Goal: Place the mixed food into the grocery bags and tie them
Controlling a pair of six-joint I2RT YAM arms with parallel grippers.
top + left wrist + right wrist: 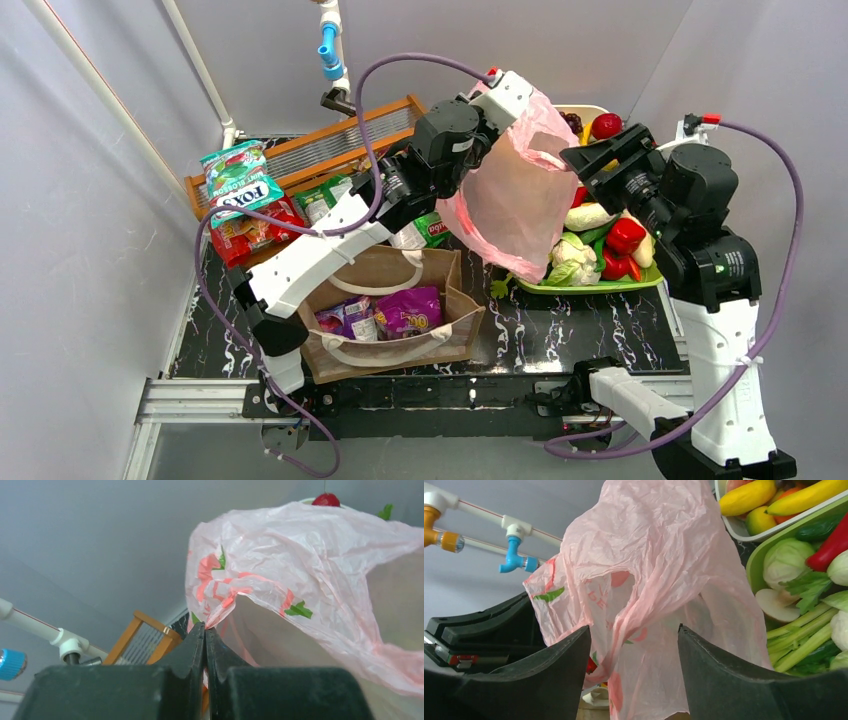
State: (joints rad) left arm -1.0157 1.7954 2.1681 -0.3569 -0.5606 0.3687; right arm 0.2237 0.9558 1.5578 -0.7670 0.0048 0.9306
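The pink grocery bag (515, 205) hangs in the air over the table's middle, its red fruit prints showing. My left gripper (518, 108) is shut on its upper edge; in the left wrist view the fingertips (205, 626) pinch the film of the pink bag (300, 565). My right gripper (582, 160) stands open just right of the bag, and the pink bag (649, 570) hangs loose between its spread fingers (634, 627). The brown tote (400, 352) stands open at the front with purple snack packets (408, 310) inside. Toy cauliflower (572, 250) and red pepper (625, 235) lie in the green tray (590, 286).
A wooden rack (330, 140) at the back left carries a teal Fox's packet (238, 180), red packets (245, 232) and green packets (330, 197). A white tray (744, 532) with yellow toy fruit (746, 495) sits behind the green tray (774, 545). Pipes with a blue tap (330, 50) hang at the back.
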